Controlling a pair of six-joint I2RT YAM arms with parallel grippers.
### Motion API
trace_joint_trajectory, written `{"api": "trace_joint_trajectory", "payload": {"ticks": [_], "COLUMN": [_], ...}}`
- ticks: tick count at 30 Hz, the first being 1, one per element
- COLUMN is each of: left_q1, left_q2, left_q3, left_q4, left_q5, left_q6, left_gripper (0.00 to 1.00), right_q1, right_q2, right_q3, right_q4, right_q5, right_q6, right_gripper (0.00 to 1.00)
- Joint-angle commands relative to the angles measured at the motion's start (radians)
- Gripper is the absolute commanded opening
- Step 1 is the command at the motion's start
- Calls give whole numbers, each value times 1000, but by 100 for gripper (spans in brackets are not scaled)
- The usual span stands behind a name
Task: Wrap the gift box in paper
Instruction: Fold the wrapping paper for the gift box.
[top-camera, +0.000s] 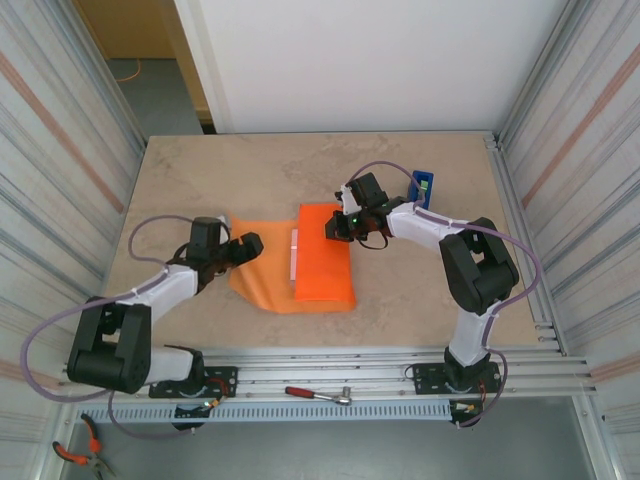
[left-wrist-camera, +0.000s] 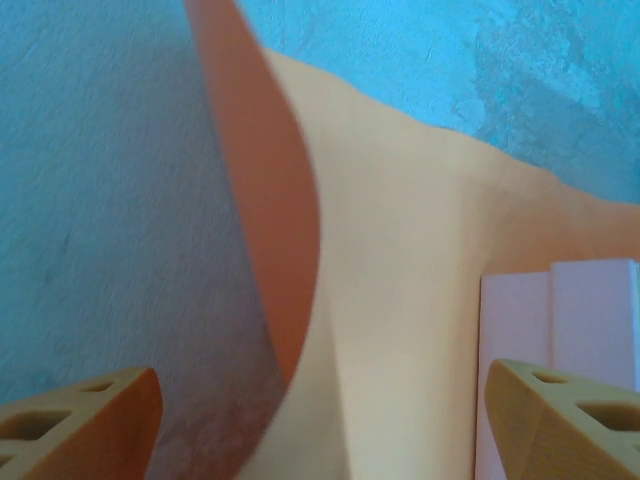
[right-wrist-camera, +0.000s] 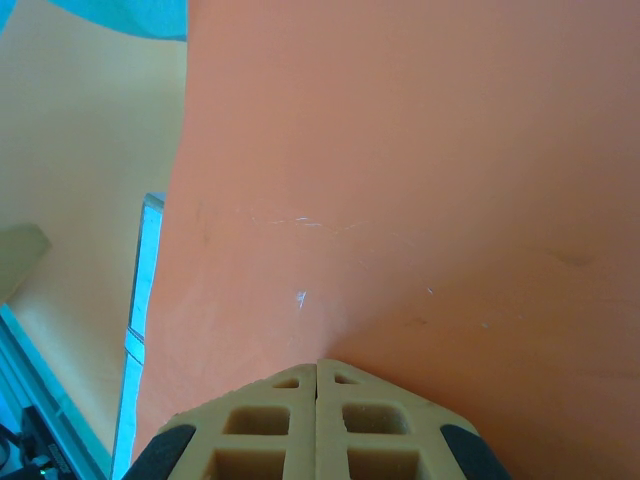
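Closed right tool (top-camera: 333, 228) rests on paper (top-camera: 325, 272) over the box (top-camera: 294, 255). Left of the box, the open left tool (top-camera: 249, 245) could crumple the loose flap or nudge the box.

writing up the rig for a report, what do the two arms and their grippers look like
The left arm and right arm both have white links with bulky black joints. A thin lilac-grey cable loops along each. The left gripper and right gripper have black bodies. The right wrist view shows tan plastic fingers with square cut-out holes.
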Motion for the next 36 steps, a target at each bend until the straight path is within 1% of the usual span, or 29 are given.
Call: {"api": "trace_joint_trajectory", "payload": {"ticks": [1,5,7,12,17,25,33,34,36], "left_q1": [38,71,84,98,120,141,149,149,149], "left_q2": [49,86,82,11,-71,-193,-310,-321,-337], "left_q3": [59,123,139,144,97,7,-4,0,4], "left_q4": [25,-35,-79,-245,-354,-411,-478,-486,-503], "left_q5": [34,90,137,147,153,155,137,135,126], "left_q6": [58,88,93,97,68,40,17,20,26], "left_gripper": [84,82,78,68,60,48,44,42,31], "right_q1": [-2,-2,-2,-1,-1,-1,-1,-1,0], "right_q2": [66,64,64,65,61,61,62,64,63], "right_q3": [-52,-50,-47,-45,-49,-53,-57,-60,-60], "right_q4": [-93,-94,-93,-92,-95,-92,-85,-85,-83], "right_q5": [70,70,71,70,74,74,74,74,72], "right_q6": [-19,-18,-13,-10,-13,-9,-9,-7,-8], "right_gripper": [0,0,0,0,0,0,0,0,0]}}
